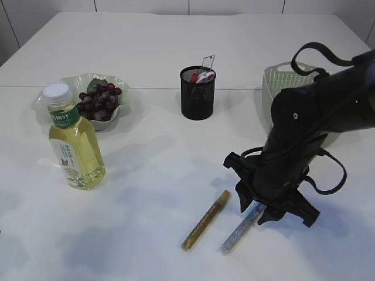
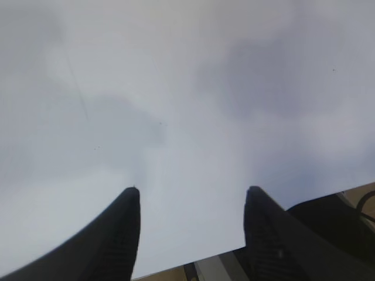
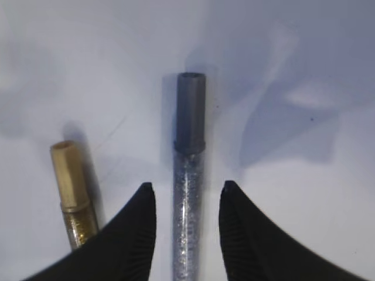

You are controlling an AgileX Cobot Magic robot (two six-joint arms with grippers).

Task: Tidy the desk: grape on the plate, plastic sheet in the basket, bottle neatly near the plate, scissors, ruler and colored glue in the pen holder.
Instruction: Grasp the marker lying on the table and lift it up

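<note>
My right gripper (image 3: 187, 188) is open, low over the table, with its jaws on either side of the silver glitter glue pen (image 3: 188, 170), which lies flat (image 1: 240, 229). A gold glue pen (image 1: 206, 220) lies just left of it (image 3: 73, 193). The black mesh pen holder (image 1: 197, 96) holds red-handled scissors (image 1: 202, 76) and a clear ruler (image 1: 208, 61). Grapes (image 1: 99, 99) sit on the pale plate (image 1: 126, 96). The bottle (image 1: 75, 143) of yellow drink stands upright in front of the plate. My left gripper (image 2: 192, 190) is open and empty over bare table. I cannot make out the plastic sheet.
A pale green basket (image 1: 278, 79) stands at the back right, partly hidden by my right arm (image 1: 316, 111). The table edge shows at the bottom of the left wrist view (image 2: 193, 266).
</note>
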